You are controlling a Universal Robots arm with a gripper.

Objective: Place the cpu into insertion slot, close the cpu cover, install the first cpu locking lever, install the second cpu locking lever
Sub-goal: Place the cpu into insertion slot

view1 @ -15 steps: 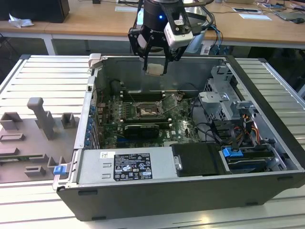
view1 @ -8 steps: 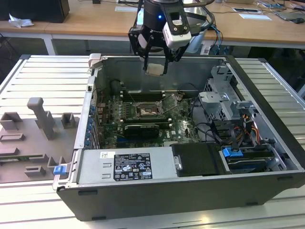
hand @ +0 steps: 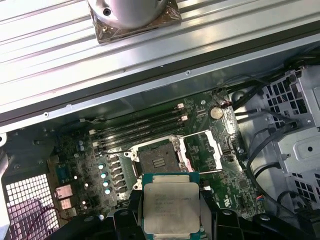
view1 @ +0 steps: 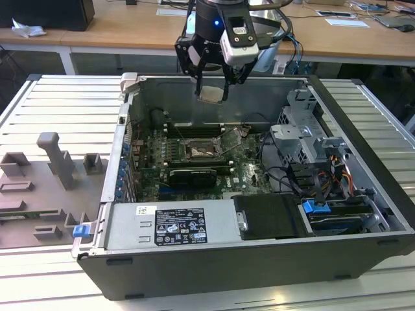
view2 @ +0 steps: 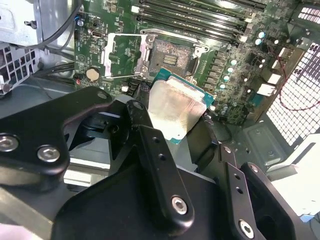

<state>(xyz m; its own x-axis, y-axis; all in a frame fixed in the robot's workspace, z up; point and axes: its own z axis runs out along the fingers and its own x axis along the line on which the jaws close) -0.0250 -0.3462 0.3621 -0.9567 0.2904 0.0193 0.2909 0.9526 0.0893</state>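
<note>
One open black case (view1: 227, 275) holds the green circuit board (view1: 249, 172). Our black gripper (view1: 212, 89) clamps the square silver-faced cpu (view1: 211, 95), at twelve o'clock from the dark insertion slot (view1: 202, 151) in the exterior view. We should lower it level, edges squared.

The exterior view's top edge cuts off the arm (view1: 217, 16). In the second wrist view I see fingers (view2: 155, 155) hiding one edge of the cpu (view2: 175, 107), perhaps a corner too.
</note>
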